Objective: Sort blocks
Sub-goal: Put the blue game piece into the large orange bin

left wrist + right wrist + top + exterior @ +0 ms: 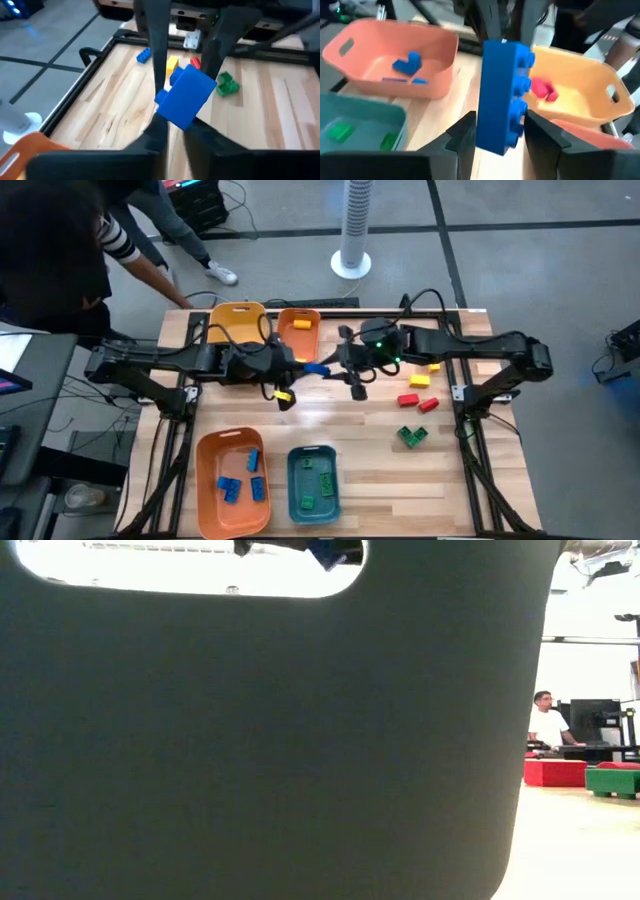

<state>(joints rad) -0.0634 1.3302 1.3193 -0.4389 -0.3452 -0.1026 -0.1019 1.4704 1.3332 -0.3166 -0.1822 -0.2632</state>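
The blue block hangs above the middle of the bench, pinched between the left end effector and the right end effector, both clamped on it at once. This reads as a handover between arms; next, one must let go so the other can carry it to the orange bin at the near left holding blue pieces, while red, yellow and green blocks wait at right

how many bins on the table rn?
4. Yellow bin and small orange bin at the far edge; large orange bin and teal bin at the near edge. The arms may hide more.
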